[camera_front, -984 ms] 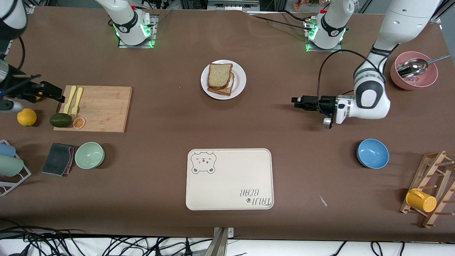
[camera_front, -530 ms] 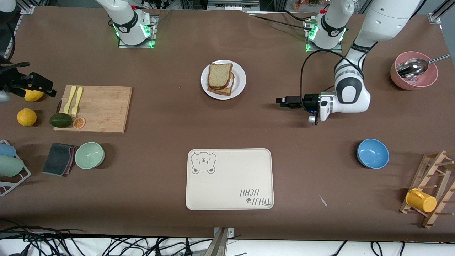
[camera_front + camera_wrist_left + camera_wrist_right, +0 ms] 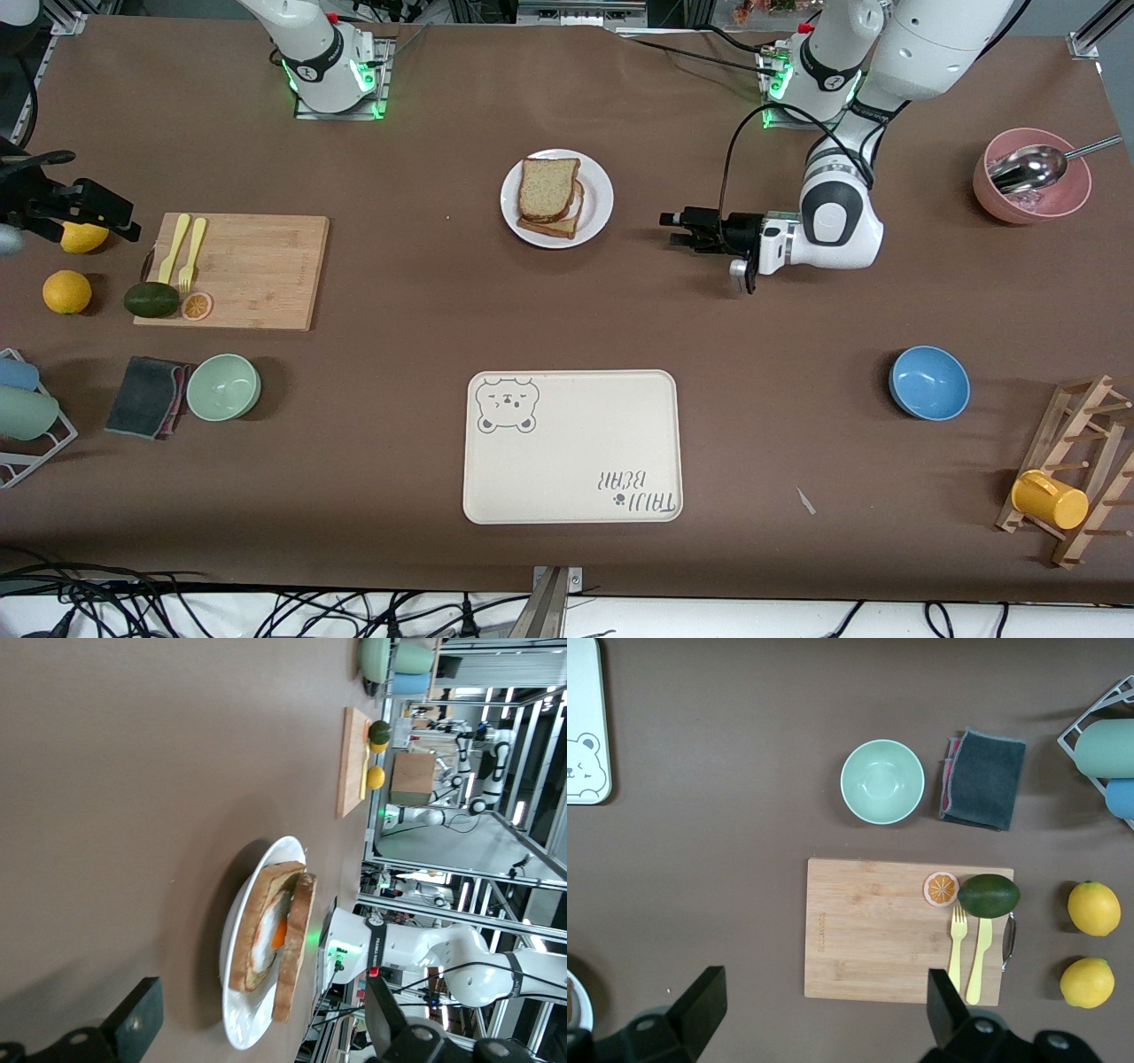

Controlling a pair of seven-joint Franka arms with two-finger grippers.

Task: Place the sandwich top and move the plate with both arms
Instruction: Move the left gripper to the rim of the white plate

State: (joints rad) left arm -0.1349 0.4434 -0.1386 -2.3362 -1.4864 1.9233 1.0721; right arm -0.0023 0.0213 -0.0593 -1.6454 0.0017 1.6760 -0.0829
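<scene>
Sandwich top [image 3: 547,185] is already seated on the stack, on the plate [image 3: 599,197], mid-desk between the two bases. Egg slice [image 3: 270,939] is seen under it in the left wrist view. So the bread step looks done; plate move not yet started.

Key relation: the plate lies straight ahead of the left pincer [image 3: 671,229] along its pointing axis, toward the right arm's end of the desk. The pincer is held horizontal, low over the bare desk [image 3: 425,292] just beside the plate rim, apart from it. No contact seen.

Left pincer state: fingers [image 3: 133,1019] are spread wide, nothing held. The gap looks wider than the plate rim is thick, so an edge grab seems feasible, though finger height vs. rim can't be judged well from these views.

Right pincer [image 3: 102,215]: parked at the right arm's end, over the lemon [image 3: 82,237] beside the cutting board [image 3: 257,266], well apart from the plate. Jaws open in the right wrist view, empty. The left arm is much nearer to the plate; the right arm would need to be brought across the board to take the rim facing its end.

Risk est.: the stack is offset on the plate, and could slide if the rim is tipped by one arm alone.
</scene>
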